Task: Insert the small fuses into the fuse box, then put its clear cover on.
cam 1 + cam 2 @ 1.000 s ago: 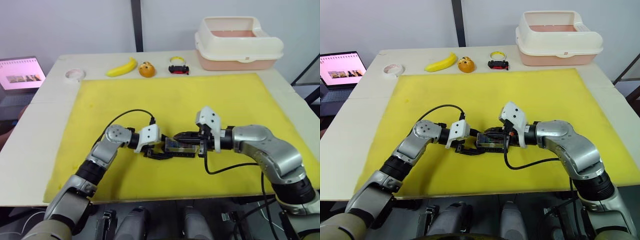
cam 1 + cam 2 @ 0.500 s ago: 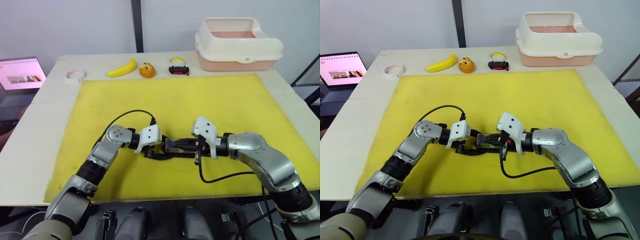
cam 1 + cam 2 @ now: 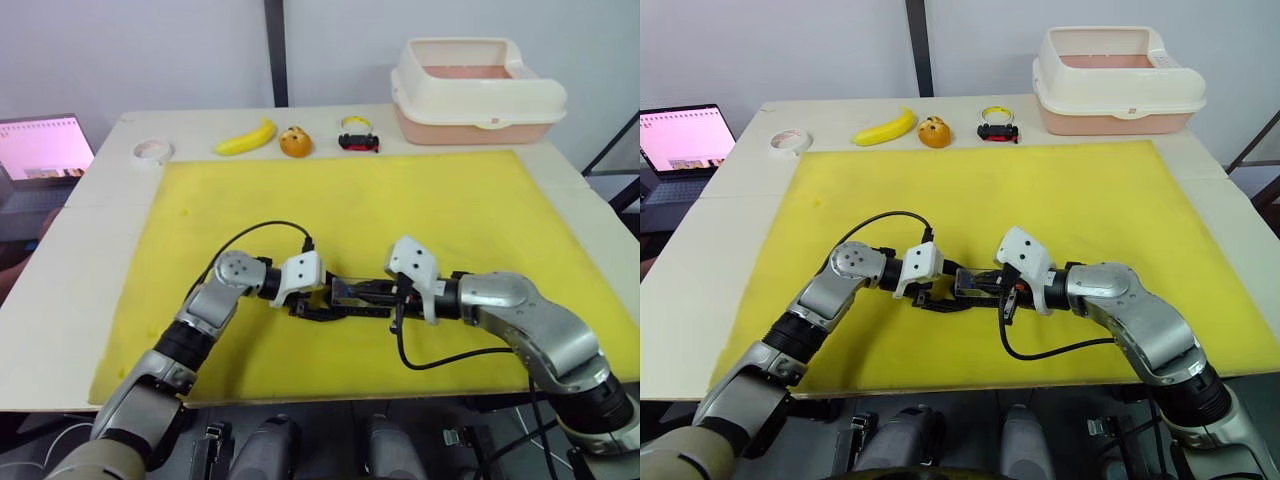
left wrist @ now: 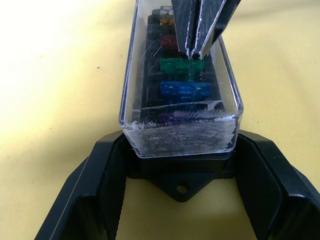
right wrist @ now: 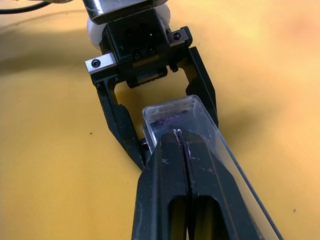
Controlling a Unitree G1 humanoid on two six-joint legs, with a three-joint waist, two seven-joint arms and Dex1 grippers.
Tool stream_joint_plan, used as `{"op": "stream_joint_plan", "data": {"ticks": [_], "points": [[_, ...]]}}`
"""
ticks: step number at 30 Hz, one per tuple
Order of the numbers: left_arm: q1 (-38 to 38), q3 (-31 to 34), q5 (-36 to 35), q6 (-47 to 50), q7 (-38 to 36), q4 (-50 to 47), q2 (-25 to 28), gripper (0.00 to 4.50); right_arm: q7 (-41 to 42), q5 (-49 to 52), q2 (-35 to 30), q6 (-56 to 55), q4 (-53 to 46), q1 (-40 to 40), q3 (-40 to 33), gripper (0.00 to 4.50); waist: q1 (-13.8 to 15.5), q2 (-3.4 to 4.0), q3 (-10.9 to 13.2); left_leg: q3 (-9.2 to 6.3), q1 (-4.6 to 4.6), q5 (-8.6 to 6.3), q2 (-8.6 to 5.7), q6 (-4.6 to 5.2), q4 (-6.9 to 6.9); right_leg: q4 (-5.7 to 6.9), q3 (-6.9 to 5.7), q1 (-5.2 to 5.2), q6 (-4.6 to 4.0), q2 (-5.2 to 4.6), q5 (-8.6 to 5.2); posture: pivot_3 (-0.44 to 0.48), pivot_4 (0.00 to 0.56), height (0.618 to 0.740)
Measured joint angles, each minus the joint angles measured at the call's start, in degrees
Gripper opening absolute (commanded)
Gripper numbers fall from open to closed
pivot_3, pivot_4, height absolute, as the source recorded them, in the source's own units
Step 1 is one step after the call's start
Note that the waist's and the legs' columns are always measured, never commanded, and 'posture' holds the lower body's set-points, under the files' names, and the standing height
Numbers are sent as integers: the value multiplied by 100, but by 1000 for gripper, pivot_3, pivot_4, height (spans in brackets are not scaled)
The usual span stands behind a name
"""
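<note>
The black fuse box (image 3: pixel 358 298) lies mid-mat with the clear cover (image 4: pixel 150 65) sitting on top of it. Through the cover I see small fuses in their slots: green (image 4: pixel 176 65), blue (image 4: pixel 185 90), red (image 4: pixel 169 40). My left gripper (image 4: pixel 181 145) straddles the box's left end, one finger on each side of its base, shut on it. My right gripper (image 5: pixel 178 134) comes from the right with its fingers (image 4: pixel 195 35) shut together, tips resting on the cover's top.
The yellow mat (image 3: pixel 350 200) covers the table. Along the far edge stand a tape roll (image 3: pixel 152 150), a banana (image 3: pixel 245 137), a round orange object (image 3: pixel 294 141), a toy car (image 3: pixel 357 140) and a white-and-pink bin (image 3: pixel 478 88). A laptop (image 3: pixel 45 148) sits far left.
My right arm has dropped lower and its shut gripper has come down onto the cover. The left gripper and the fuse box have stayed where they were.
</note>
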Motion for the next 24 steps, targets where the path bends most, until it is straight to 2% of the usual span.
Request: {"op": "stream_joint_plan", "data": {"ticks": [12, 19, 23, 24], "points": [[-5, 3, 3, -94, -11, 100, -16, 2569, -66, 169, -12, 93, 4, 97, -242, 26, -1, -4, -16, 0, 27, -8, 0, 11, -4, -8, 0, 27, 2, 0, -2, 0, 150, 740], [-7, 22, -7, -110, -26, 85, -4, 2569, 127, 395, -40, 248, 149, -241, -374, 26, -6, 1, -10, 2, 10, -8, 0, 11, -3, -7, 2, 9, 2, 0, -2, 0, 150, 740], [-4, 27, -6, -113, -33, 49, -2, 2569, 276, 738, -81, 499, 174, -723, -640, 1266, 0, 1, -10, 0, -8, -6, 0, 8, 0, -5, 1, -7, 2, 0, -1, 0, 150, 740], [-3, 22, -7, -116, -33, 38, -2, 2569, 391, 756, -198, 492, 192, -796, -620, 1754, 4, 1, -10, 0, -11, -6, -1, 8, 0, -7, 0, -8, 2, -1, -1, 0, 150, 740]]}}
